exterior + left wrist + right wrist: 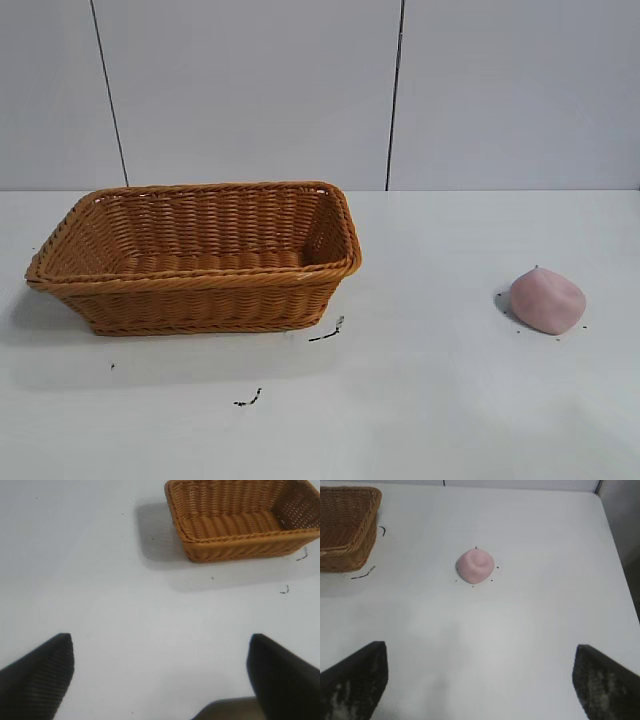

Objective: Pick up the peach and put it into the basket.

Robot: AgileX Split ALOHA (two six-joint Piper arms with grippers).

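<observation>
Both grippers wide open, empty; right gripper [477,685] probably could nudge peach [475,566] away from basket [200,283].

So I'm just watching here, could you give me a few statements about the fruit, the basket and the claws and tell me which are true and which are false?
1. The peach lies inside the basket. False: it sits on the table, well apart from the basket, on the right arm's side.
2. The basket holds nothing. True.
3. The right gripper is clamped on the peach. False: its fingers are spread wide, with the peach lying beyond them, untouched.
4. The left gripper is open over bare table. True.
5. Small dark specks lie on the table near the basket. True.
</observation>
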